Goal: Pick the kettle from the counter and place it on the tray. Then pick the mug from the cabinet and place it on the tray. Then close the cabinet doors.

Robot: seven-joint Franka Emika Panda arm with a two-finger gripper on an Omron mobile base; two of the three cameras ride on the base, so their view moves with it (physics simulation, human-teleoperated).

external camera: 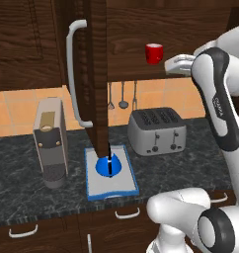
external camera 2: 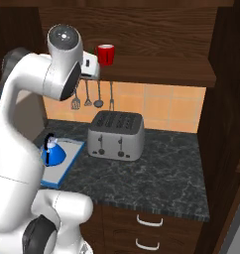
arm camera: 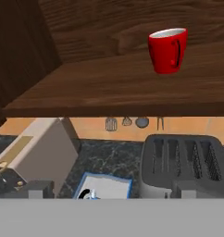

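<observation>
The blue kettle (external camera: 108,165) (external camera 2: 52,153) sits on the blue-rimmed tray (external camera: 99,190) (external camera 2: 67,166) (arm camera: 109,185) on the dark counter (external camera: 22,197) (external camera 2: 156,168). On the cabinet shelf (external camera: 136,74) (arm camera: 109,88) a red mug (external camera: 153,53) (external camera 2: 105,54) (arm camera: 168,50) stands upright. My gripper (external camera: 168,64) (external camera 2: 94,68) (arm camera: 112,190) hovers at shelf height, just right of the mug in the left base view, short of it and open with nothing between the fingers. A cabinet door (external camera: 98,74) stands open, its silver handle (external camera: 74,74) facing out. The other open door (external camera 2: 226,99) is at the right.
A silver toaster (external camera: 157,131) (external camera 2: 116,135) (arm camera: 183,162) stands on the counter below the mug, right of the tray. A beige coffee machine (external camera: 51,141) (arm camera: 40,152) stands left of the tray. Utensils (external camera: 122,96) (external camera 2: 87,96) hang on the tiled wall.
</observation>
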